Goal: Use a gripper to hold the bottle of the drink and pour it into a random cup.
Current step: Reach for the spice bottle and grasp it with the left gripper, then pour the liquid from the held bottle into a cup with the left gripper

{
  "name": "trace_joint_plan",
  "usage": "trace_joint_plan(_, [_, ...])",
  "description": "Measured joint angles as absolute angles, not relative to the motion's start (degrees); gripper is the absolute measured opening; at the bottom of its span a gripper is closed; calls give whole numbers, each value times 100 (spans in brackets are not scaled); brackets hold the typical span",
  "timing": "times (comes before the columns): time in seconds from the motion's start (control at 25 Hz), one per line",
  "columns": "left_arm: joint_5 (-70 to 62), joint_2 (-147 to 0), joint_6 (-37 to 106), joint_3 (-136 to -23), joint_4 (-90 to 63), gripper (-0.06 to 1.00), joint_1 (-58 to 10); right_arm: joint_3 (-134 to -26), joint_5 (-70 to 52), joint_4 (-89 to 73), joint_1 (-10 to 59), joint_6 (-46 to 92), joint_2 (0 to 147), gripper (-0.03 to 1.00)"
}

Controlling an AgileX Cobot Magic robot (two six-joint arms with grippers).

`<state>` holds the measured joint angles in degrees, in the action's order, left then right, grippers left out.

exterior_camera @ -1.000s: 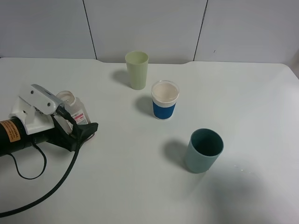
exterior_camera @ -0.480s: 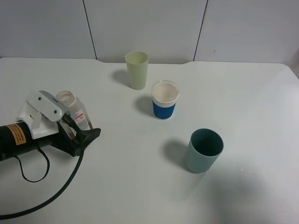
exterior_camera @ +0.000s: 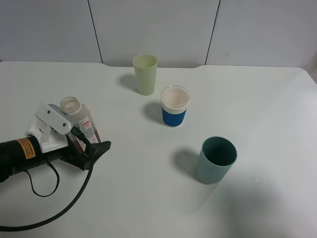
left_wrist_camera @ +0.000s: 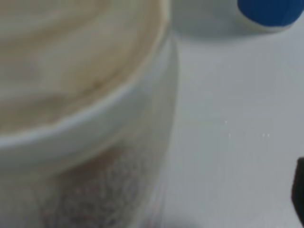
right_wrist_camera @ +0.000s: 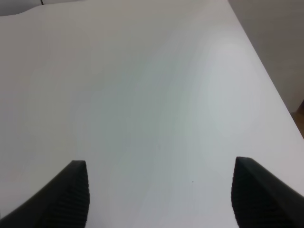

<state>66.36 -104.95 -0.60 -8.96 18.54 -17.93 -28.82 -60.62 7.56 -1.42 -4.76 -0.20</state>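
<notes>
**A:** The left gripper [exterior_camera: 95, 145]: how do its fingers stand?

**B:** Wide open around the bottle of the drink [exterior_camera: 81, 120]. One black finger crosses low in front of the label and the other is hidden behind. The bottle sits at the left side of the table [exterior_camera: 267, 109], its mouth uncapped.

**A:** And the right gripper [right_wrist_camera: 161, 204]?

**B:** Its fingers are spread wide above the white tabletop, holding nothing.

**A:** The cups?

**B:** The dark teal cup [exterior_camera: 216, 160] is nearest the front, right of centre. The pale green cup [exterior_camera: 145, 74] is at the back. The blue-banded cup [exterior_camera: 175, 106] stands near the green one, well apart from the bottle.

**A:** The drink [left_wrist_camera: 99, 190]?

**B:** Brown, low behind the bottle's wall, blurred in the left wrist view.
</notes>
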Motion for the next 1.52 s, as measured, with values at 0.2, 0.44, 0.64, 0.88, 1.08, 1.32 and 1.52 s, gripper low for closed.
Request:
trace_joint_plan(0.2, [6704, -10495, -59, -896, 1769, 92, -1793, -2882, -6062, 756, -142, -476, -20, 63])
trace_joint_plan(0.44, [6709, -10495, -75, -896, 1628, 47, -1793, -2882, -6062, 756, -142, -476, -20, 63])
trace_joint_plan(0.64, [6709, -10495, -80, -896, 1628, 37, -1793, -2882, -6062, 756, -142, -476, -20, 63])
trace_joint_plan(0.88, [6709, -10495, -80, -896, 1628, 37, -1793, -2882, -6062, 756, -142, -476, -20, 63])
trace_joint_plan(1.08, [6709, -10495, -182, -896, 1622, 37, -1793, -2882, -6062, 756, -142, -476, -20, 63])
trace_joint_plan(1.32, [6566, -10230, -382, -896, 1568, 37, -1793, -2882, -6062, 756, -142, -476, -20, 63])
trace_joint_plan(1.52, [6371, -9698, -569, -876, 1260, 37, -1793, -2882, -6062, 756, -142, -476, -20, 63])
